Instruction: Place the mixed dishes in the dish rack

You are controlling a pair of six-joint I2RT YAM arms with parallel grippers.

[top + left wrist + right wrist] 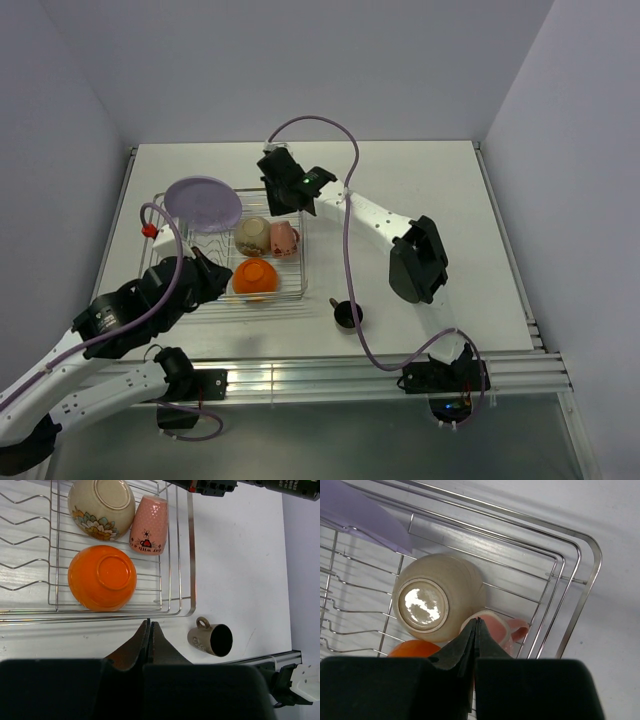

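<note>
Left gripper [150, 626], jaws shut and empty, at the near edge of the dish rack [192, 555]. Dark cup [212, 640] stands on the table, right of the rack. Inside the rack: upturned orange bowl [102, 577]; beyond it, beige bowl [101, 502] and pink cup [149, 525]; lilac plate [203, 203] far left. Right gripper [476, 622], shut and empty, above the far right corner.

inside a robotics lab's test cell. boxed in by bare pale walls [300, 60] around a plain white table [440, 190]. rigged with a left arm [100, 380] and a right arm [370, 215] bolted to an aluminium rail [320, 375] at the near edge, a lilac cable [347, 260] looping loose and a green light [303, 181] on one wrist. stocked with kitchenware: a wire dish rack [190, 555] holding a lilac plate [203, 203], orange bowl [254, 279], beige bowl [252, 236] and pink cup [284, 237], a dark cup [348, 314] standing upright nearby.
</note>
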